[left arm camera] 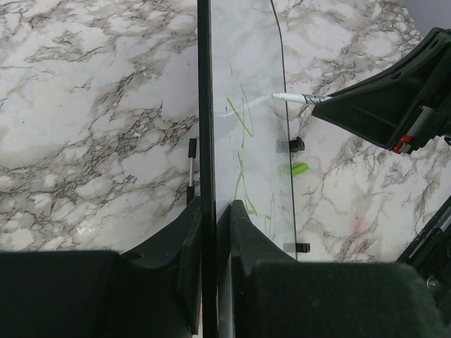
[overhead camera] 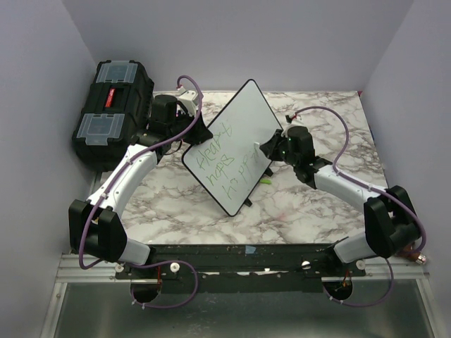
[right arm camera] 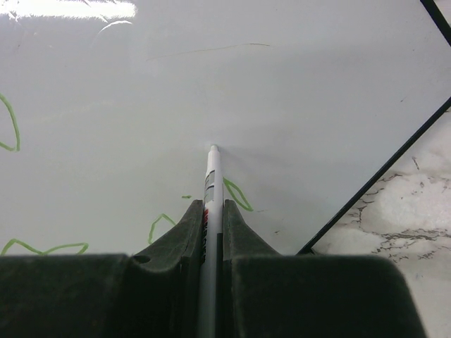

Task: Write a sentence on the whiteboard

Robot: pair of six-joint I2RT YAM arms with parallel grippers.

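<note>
Two risks noted. Left gripper (left arm camera: 215,205) is clamped on the edge of the whiteboard (overhead camera: 243,116), which is tilted between the arms; pen pressure could pivot it and skew the green sentence (overhead camera: 224,163). Right gripper (right arm camera: 213,205) pinches the marker (right arm camera: 212,169), tip on the board; the marker may slide.

- The whiteboard (overhead camera: 239,134) stands tilted at the middle of the table (overhead camera: 317,211).
- The left gripper (overhead camera: 201,134) clamps its left edge; the right gripper (overhead camera: 271,146), on its right, presses a marker (right arm camera: 211,172) tip to its face.
- The sentence (overhead camera: 224,165) sits on its near half.
- A toolbox (overhead camera: 113,105) sits far left, behind the left gripper.
- A cap (overhead camera: 266,181) lies on the table just beside the whiteboard's near right edge.
</note>
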